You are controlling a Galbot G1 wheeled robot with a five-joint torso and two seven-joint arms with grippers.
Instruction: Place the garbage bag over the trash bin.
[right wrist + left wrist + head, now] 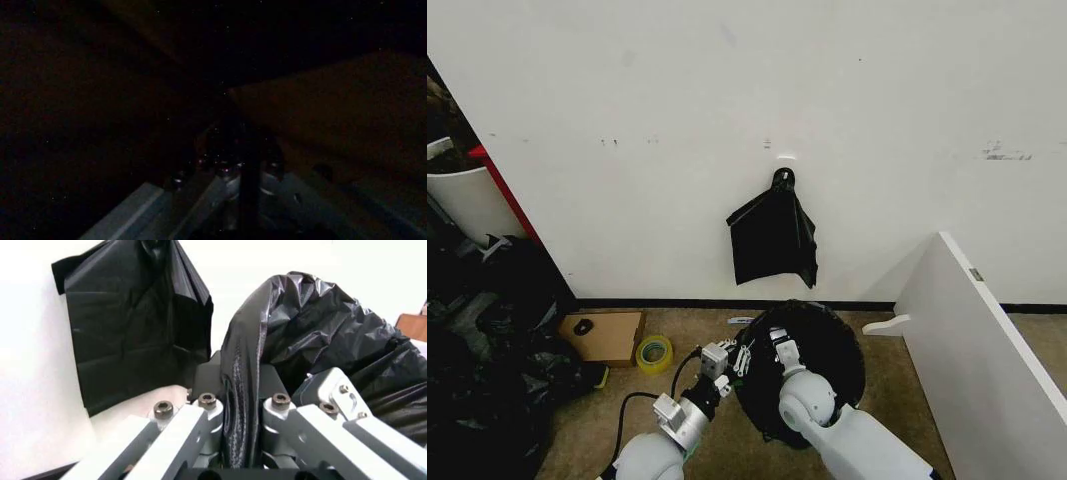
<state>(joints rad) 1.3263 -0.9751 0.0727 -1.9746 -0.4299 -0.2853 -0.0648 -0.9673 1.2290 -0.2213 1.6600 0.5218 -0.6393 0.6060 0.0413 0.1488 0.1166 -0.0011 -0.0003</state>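
The garbage bag (822, 345), glossy black and crinkled, lies as a round mound on the floor below the wall. The trash bin is hidden under it. In the head view my left gripper (735, 357) is at the bag's left rim. In the left wrist view it (240, 405) is shut on a thin fold of the bag (313, 325). My right gripper (779, 345) is just beside it, reaching down inside the bag's mouth. Its wrist view is dark, and there the right gripper (239, 160) has its fingers closed on a dark strip of bag film.
A flat black bunch (774, 240) hangs from a wall hook above the bag. A white panel (977, 340) slants along the right. On the left are a cardboard box (607, 335), a tape roll (654, 353), dark stuffed sacks (487, 340) and a white tub (467, 195).
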